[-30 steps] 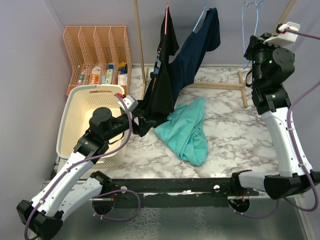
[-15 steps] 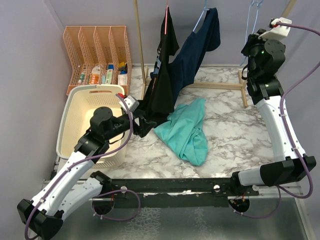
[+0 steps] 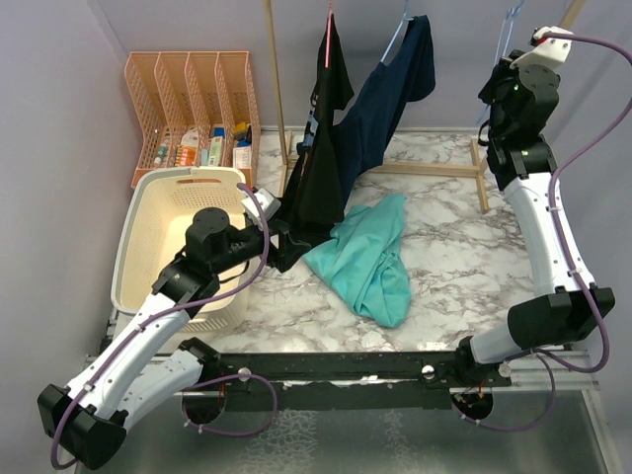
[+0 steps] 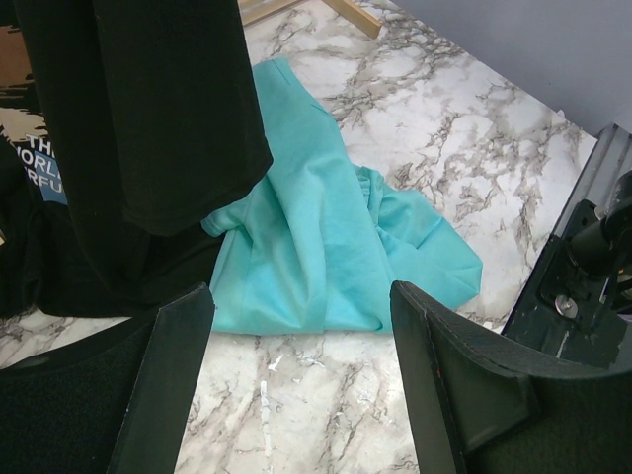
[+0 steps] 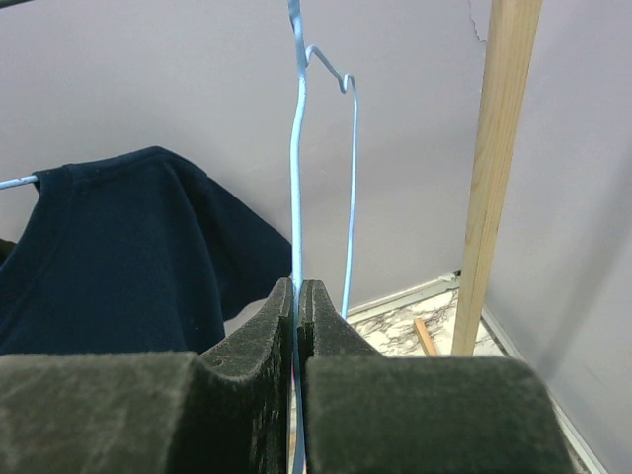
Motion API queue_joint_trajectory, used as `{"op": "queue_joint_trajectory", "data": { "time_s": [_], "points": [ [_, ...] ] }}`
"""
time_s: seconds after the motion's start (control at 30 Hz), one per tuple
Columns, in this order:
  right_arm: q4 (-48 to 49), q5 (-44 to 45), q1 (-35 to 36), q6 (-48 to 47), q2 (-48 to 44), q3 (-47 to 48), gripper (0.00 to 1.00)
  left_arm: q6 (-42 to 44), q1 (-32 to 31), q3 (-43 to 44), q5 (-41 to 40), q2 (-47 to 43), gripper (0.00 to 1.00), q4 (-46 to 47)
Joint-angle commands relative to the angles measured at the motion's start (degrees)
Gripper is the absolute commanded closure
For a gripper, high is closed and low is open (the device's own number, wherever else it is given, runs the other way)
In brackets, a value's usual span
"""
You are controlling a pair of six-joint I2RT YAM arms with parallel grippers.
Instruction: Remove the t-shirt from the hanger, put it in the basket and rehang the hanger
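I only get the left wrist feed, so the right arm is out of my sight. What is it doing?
Observer: The right gripper is shut on a bare blue hanger, high by the wall.
Operator: Is the black shirt in front of me hung up?
Observer: Yes, the black shirt hangs on a red hanger, next to a navy shirt.
Operator: Anywhere to drop it?
Observer: A cream basket stands left of the black shirt.

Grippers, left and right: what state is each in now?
Left gripper: open, holding nothing.
Right gripper: shut on the blue wire hanger.
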Motion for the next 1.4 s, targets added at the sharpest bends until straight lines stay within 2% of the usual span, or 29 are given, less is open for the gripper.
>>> {"op": "queue_joint_trajectory", "data": {
  "time_s": [0.0, 0.03, 0.07, 0.17, 0.2, 0.27, 0.33, 0.37, 0.47, 0.5, 0.53, 0.7, 0.8, 0.93, 1.03, 1.13, 1.23, 1.37],
  "points": [
    [-1.64, -1.94, -0.36, 1.26, 0.26, 2.96, 0.99, 0.33, -0.12, 0.06, 1.54, 0.05, 0.25, 0.72],
    [-2.26, -2.4, -0.28, 1.37, 0.1, 2.87, 0.98, 0.36, -0.16, 0.12, 1.48, 0.2, 0.25, 0.66],
    [-2.63, -2.71, -0.27, 1.53, -0.42, 2.29, 0.92, 0.32, -0.12, 0.13, 1.53, 0.32, 0.24, 0.61],
    [-1.9, -3.36, -0.28, 2.14, -4.03, -1.48, 0.57, 0.28, -0.12, 0.14, 1.64, 0.55, 0.21, 0.71],
    [-1.74, -3.59, -0.27, 2.46, -5.71, -3.12, 0.49, 0.34, -0.11, 0.07, 1.64, 0.65, 0.2, 0.85],
    [-2.5, -3.8, -0.27, 3.3, -9.16, -5.92, 0.4, 0.32, -0.11, 0.06, 1.89, 0.9, 0.19, 0.99],
    [-4.53, -4.16, -0.27, 3.73, -12.71, -8.7, 0.2, 0.2, -0.11, 0.07, 2.27, 1.36, 0.18, 1.11],
    [-6.1, -4.19, -0.27, 3.94, -15.24, -10.24, 0.16, 0.0, -0.16, 0.13, 2.6, 1.54, 0.18, 1.23],
    [-9.9, -4.71, -0.27, 6.35, -22.49, -16.75, 0.11, -1.69, -0.15, -0.23, 3.53, 2.35, 0.17, 2.55],
    [-11.02, -5.37, -0.27, 7.65, -25.18, -19.36, 0.03, -2.42, -0.13, -0.46, 4.15, 2.88, 0.17, 3.24],
    [-12.17, -6.02, -0.27, 8.77, -28.02, -22.23, 0.0, -3.29, -0.12, -0.53, 4.7, 3.57, 0.17, 3.74],
    [-19.96, -11.85, -0.27, 13.19, -40.97, -33.38, 0.0, -7.52, -0.5, 0.13, 6.38, 8.76, 0.18, 5.24],
    [-23.83, -16.61, -0.26, 14.39, -47.98, -38.08, 0.0, -8.72, -3.19, 0.85, 3.72, 11.42, 0.19, 5.5],
    [-26.64, -22.6, -0.28, 14.66, -56.22, -43.64, 0.0, -7.91, -11.29, 3.5, -5.86, 15.94, 0.2, 3.88],
    [-29.44, -23.46, -0.27, 14.78, -59.46, -45.9, 0.0, -7.63, -16.45, 6.91, -11.78, 21.77, 0.19, 2.45],
    [-31.11, -23.61, -0.27, 15.5, -60.94, -46.46, 0.0, -8.23, -18.82, 10.92, -18.93, 28.67, 0.14, 1.13],
    [-31.6, -23.96, -0.27, 15.89, -61.59, -46.12, 0.01, -9.4, -20.32, 16.2, -25.49, 35.96, 0.01, -0.35],
    [-31.73, -23.13, -0.33, 16.64, -62.35, -46.39, 0.01, -9.54, -23.17, 24.02, -33.19, 45.12, 0.01, -3.28]
  ]
}}
